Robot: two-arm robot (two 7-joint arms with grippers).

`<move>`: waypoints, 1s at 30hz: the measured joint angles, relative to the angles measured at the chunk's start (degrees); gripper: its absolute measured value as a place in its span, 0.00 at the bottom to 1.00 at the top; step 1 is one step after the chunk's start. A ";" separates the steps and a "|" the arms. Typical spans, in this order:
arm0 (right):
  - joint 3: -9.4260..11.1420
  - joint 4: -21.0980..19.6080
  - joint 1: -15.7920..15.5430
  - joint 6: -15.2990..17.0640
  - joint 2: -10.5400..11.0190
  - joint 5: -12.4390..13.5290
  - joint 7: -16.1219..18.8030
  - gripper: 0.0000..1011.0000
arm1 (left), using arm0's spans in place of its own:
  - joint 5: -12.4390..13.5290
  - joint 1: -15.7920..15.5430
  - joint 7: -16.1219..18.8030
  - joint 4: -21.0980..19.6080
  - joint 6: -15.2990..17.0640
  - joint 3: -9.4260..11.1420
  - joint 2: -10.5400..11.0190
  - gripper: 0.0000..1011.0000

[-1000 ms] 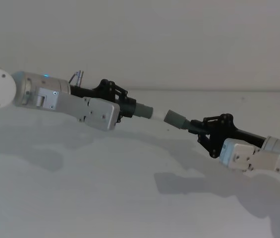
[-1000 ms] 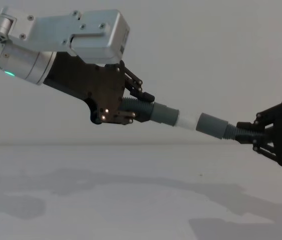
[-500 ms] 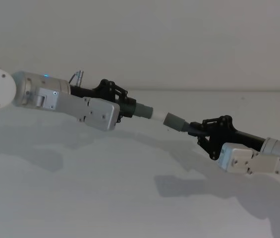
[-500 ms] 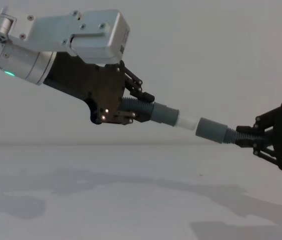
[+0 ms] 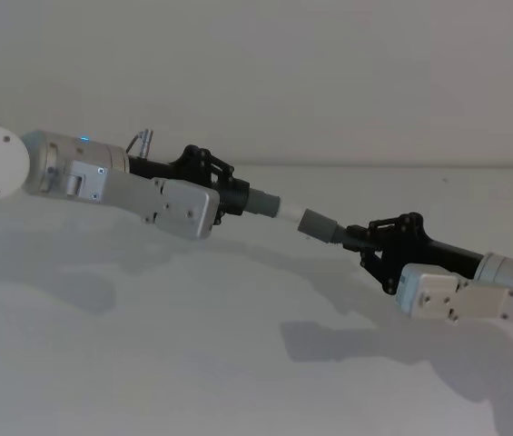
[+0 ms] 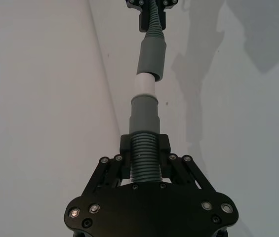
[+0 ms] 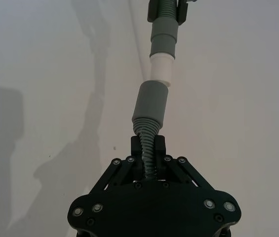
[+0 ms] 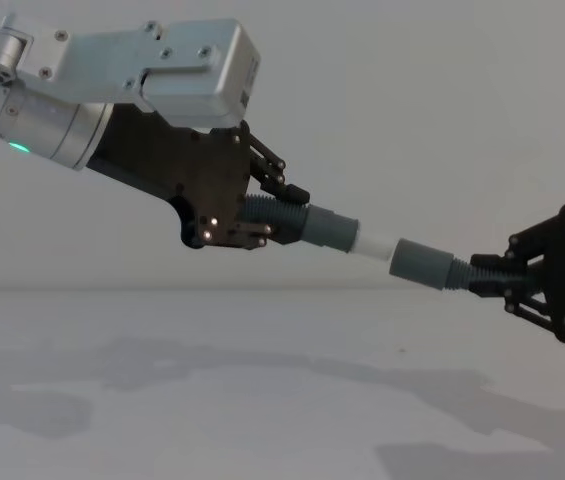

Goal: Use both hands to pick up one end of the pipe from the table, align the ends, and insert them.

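Both hands hold the pipe pieces in the air above the white table [image 5: 192, 354]. My left gripper [image 5: 227, 193] is shut on a ribbed hose [image 6: 144, 160] whose smooth grey collar [image 8: 330, 229] ends in a narrow white tip [image 8: 375, 245]. My right gripper [image 5: 365, 241] is shut on thin corrugated hose just behind a wider grey cuff [image 8: 420, 264]. The two ends stand nearly in line. The white tip [image 6: 144, 85] reaches the mouth of the cuff [image 6: 152, 57]; I cannot tell how deep it sits. From the right wrist, the cuff [image 7: 150, 106] meets the tip [image 7: 161, 66].
The table runs back to a plain pale wall [image 5: 329, 73]. Shadows of both arms [image 5: 356, 341] lie on the table below the pipe. A tiny dark speck [image 8: 399, 351] marks the surface.
My right gripper has moved down slightly. The left arm has stayed still.
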 joint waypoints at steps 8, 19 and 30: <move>0.32 -0.55 -0.10 1.10 -0.26 1.06 0.35 0.12 | 0.00 0.00 0.00 0.00 0.00 0.00 0.00 0.30; 0.51 -1.24 -0.22 1.98 -0.42 1.99 1.01 0.12 | 0.00 0.00 0.00 0.00 0.00 0.00 0.00 0.30; 0.51 -1.72 -0.29 2.62 -0.44 2.73 1.56 0.12 | 0.00 0.00 0.00 0.00 0.00 0.00 0.00 0.30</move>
